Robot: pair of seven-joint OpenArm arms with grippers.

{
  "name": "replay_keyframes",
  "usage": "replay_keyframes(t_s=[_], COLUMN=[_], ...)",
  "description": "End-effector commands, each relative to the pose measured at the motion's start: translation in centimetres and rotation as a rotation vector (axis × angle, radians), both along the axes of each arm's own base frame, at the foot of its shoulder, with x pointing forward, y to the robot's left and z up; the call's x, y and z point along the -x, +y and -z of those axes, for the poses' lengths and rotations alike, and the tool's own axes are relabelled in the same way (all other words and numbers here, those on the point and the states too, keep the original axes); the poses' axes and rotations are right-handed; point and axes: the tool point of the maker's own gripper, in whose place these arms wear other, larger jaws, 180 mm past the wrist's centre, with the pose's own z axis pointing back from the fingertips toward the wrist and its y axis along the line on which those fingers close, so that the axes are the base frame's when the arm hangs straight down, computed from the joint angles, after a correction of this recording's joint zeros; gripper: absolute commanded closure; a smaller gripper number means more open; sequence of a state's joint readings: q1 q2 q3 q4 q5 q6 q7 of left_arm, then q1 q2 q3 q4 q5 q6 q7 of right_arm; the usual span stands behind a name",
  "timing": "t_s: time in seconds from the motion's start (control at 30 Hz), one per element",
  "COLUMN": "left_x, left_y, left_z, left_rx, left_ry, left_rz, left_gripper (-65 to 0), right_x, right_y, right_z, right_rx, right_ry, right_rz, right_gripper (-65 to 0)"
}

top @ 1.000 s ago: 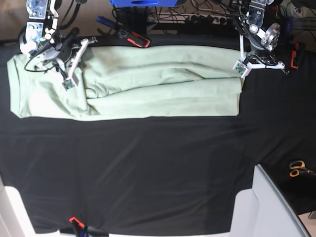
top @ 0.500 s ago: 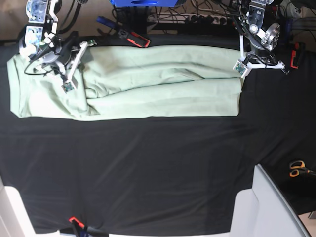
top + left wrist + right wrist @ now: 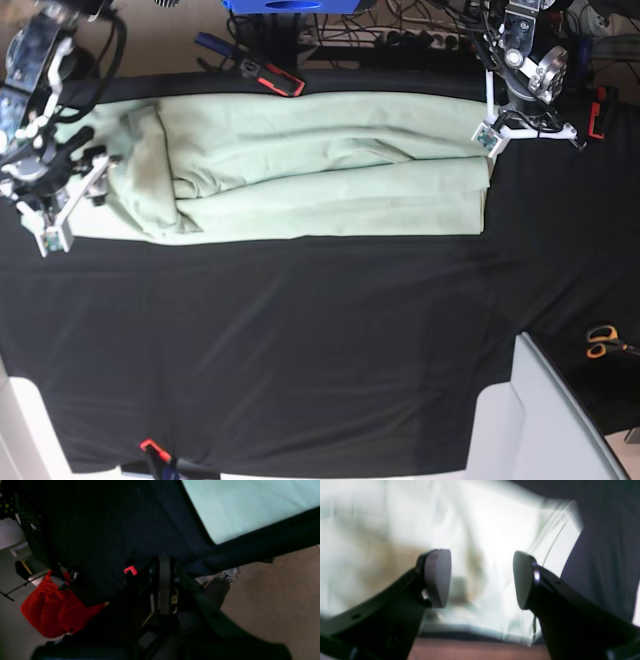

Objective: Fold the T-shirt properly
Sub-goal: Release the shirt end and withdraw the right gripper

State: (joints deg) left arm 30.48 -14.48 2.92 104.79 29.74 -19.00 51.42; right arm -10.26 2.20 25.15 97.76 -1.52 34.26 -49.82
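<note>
One shirt (image 3: 320, 170) lies on one black cloth (image 3: 300, 350). Two arms work over it, each with one gripper: the left gripper (image 3: 487, 135) and the right gripper (image 3: 50, 235), the latter with two pads (image 3: 437, 577) showing in its wrist view. Around the edges sit one pair of scissors (image 3: 603, 341), one red bag (image 3: 57, 610) and one blue box (image 3: 295, 5).

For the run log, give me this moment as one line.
T-shirt: half-folded strip | right gripper: open over shirt end | left gripper: shut at corner
</note>
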Motion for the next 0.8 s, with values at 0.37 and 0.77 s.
replay_keyframes(t_s=[0.37,0.77], left_x=[0.0,0.3], left_y=[0.6,2.6], left_z=[-0.6,-1.3], left_rx=[-0.024,-0.054], left_ry=[-0.012,-0.024], left_rz=[-0.004,-0.055], left_gripper=[0.0,0.0], right_x=[-4.3,-5.4], right_y=[-6.4,-7.5], right_z=[3.1,4.1], right_rx=[-0.062,-0.096], right_ry=[-0.014,-0.007], right_rz=[0.099,0.118], right_gripper=[-37.1,-27.4])
